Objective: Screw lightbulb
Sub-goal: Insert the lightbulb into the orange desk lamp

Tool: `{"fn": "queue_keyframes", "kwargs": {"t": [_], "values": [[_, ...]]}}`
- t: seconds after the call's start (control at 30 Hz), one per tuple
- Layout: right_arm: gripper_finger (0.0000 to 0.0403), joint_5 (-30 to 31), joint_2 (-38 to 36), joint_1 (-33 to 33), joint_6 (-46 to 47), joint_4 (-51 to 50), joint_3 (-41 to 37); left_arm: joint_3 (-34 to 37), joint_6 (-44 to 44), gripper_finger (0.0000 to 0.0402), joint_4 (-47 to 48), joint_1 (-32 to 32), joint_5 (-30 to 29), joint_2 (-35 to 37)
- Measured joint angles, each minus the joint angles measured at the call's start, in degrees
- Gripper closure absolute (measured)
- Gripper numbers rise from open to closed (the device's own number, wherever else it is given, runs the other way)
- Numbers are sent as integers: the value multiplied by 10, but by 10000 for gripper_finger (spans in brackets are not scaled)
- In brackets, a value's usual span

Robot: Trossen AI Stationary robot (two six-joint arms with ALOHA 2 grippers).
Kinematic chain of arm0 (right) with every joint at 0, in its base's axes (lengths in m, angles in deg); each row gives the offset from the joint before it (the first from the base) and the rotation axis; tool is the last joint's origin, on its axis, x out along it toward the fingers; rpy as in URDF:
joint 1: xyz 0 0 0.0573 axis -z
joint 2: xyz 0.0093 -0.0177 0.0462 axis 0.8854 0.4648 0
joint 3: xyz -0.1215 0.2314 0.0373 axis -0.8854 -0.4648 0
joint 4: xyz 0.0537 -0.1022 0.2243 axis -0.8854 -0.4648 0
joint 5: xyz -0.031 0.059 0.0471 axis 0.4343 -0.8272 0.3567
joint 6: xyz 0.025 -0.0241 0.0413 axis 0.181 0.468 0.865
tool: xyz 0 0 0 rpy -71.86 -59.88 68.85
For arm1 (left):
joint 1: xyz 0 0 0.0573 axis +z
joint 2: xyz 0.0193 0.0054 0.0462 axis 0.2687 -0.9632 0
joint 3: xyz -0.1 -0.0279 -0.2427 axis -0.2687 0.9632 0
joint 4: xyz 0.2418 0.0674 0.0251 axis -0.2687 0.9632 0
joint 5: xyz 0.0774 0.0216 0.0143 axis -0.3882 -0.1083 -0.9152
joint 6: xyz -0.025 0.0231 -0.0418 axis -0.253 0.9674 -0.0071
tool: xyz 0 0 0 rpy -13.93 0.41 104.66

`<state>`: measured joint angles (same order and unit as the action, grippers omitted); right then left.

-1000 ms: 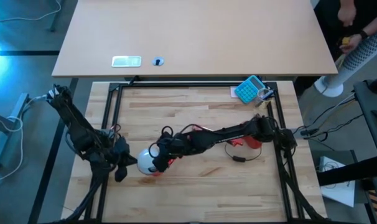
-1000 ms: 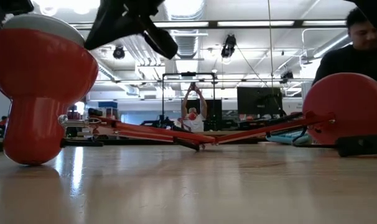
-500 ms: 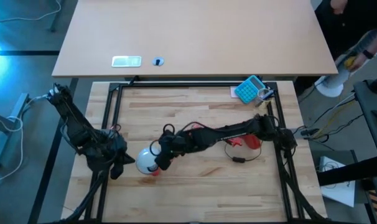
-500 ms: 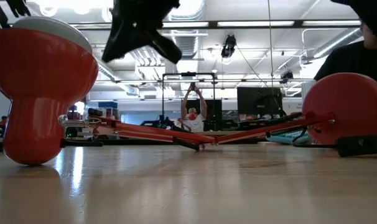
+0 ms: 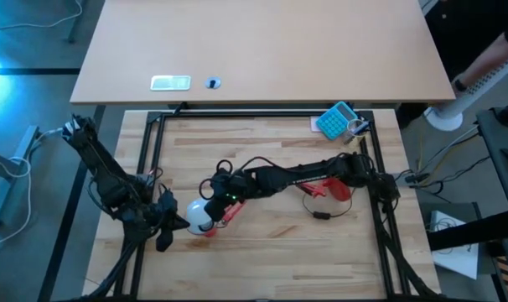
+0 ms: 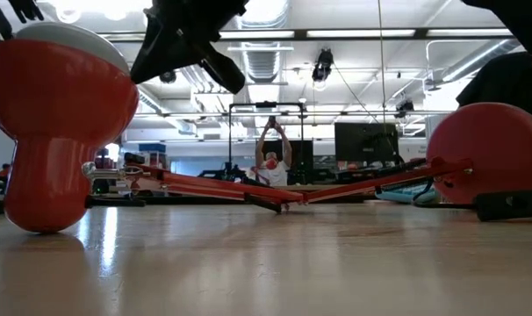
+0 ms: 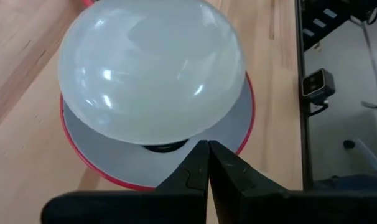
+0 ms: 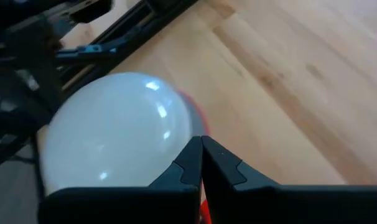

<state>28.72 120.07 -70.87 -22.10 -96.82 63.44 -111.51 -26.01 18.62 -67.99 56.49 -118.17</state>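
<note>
Now lightbulb (image 7: 152, 67) in red shade (image 7: 235, 134), seemingly untouched, between closed left gripper (image 7: 207, 152) and closed right gripper (image 8: 201, 148).

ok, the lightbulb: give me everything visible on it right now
The lightbulb is a white, glossy, translucent-looking dome, its neck dropping into the white-lined mouth of the red lamp shade, which faces up from the wooden table near the front left. The screw base is hidden, so how far it is seated cannot be told. Dome intact, unlit. The left gripper and right gripper are both shut, tips close beside the dome from opposite sides; contact is unclear.
</note>
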Motion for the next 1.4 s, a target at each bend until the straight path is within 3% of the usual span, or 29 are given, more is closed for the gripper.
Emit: {"fn": "queue_keyframes", "kwargs": {"t": [0.27, 0.7, 0.9, 1.13, 1.4], "values": [[403, -8, 0, -14, 6, -6, 0, 0, 1, 401, 11, 0, -9, 12], [403, -30, -6, -55, 42, -9, 1, 0, -22, 401, 142, 5, -19, 62], [403, -24, -16, -54, 38, -27, 1, -7, -40, 401, 147, 3, 16, 86], [403, 8, -8, -18, 14, -30, 1, -35, -17, 401, 107, -17, 23, 35], [403, 5, 7, -4, 5, -23, 1, -37, -13, 401, 74, -17, 17, -20]]}}
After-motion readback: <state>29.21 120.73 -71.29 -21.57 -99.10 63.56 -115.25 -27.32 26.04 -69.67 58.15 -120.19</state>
